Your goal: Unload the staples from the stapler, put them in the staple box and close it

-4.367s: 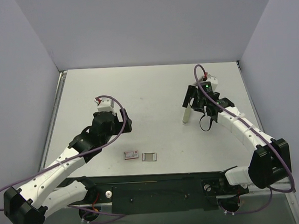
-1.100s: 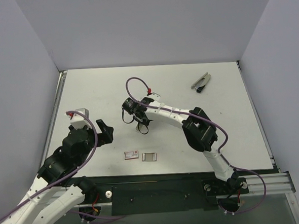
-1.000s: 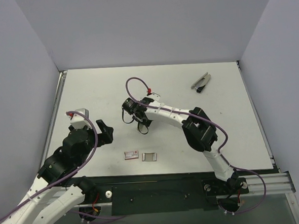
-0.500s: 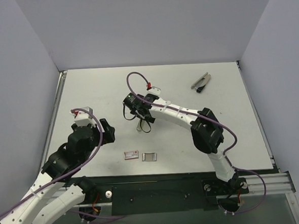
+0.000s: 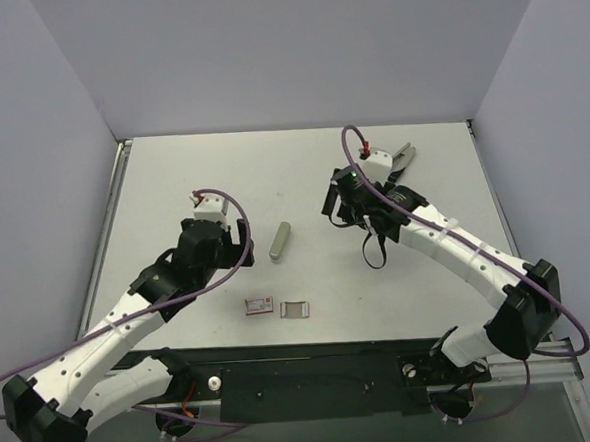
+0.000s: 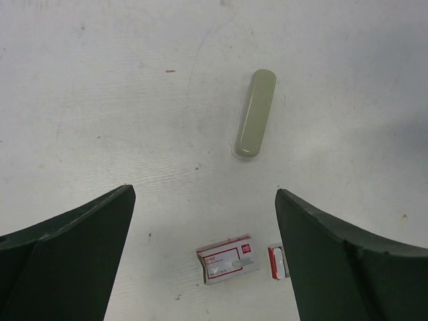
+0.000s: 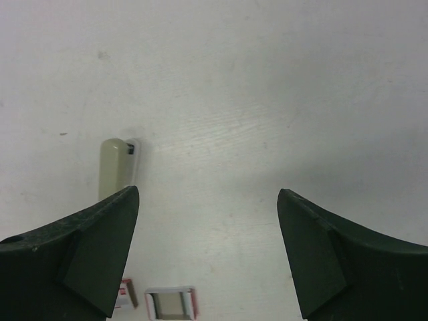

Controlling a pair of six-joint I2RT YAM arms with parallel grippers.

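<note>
The stapler (image 5: 404, 155), light grey with a black end, lies at the far right of the table, partly hidden behind my right wrist. My right gripper (image 5: 333, 207) is open and empty, left of the stapler and facing the table's middle; its fingers frame bare table in the right wrist view (image 7: 207, 194). My left gripper (image 5: 242, 246) is open and empty in the left wrist view (image 6: 204, 194), just left of a plain beige-grey bar (image 5: 280, 239). The bar lies flat and shows in both wrist views (image 6: 255, 114) (image 7: 114, 167).
A small red-and-white staple box (image 5: 258, 304) (image 6: 227, 259) and a small open tray (image 5: 294, 308) (image 7: 170, 304) lie side by side near the front edge. Grey walls close in the table on the left, back and right.
My right gripper has drawn back from the table's middle to the right, leaving the beige-grey bar lying flat. My left gripper has moved right and forward, up to the bar.
</note>
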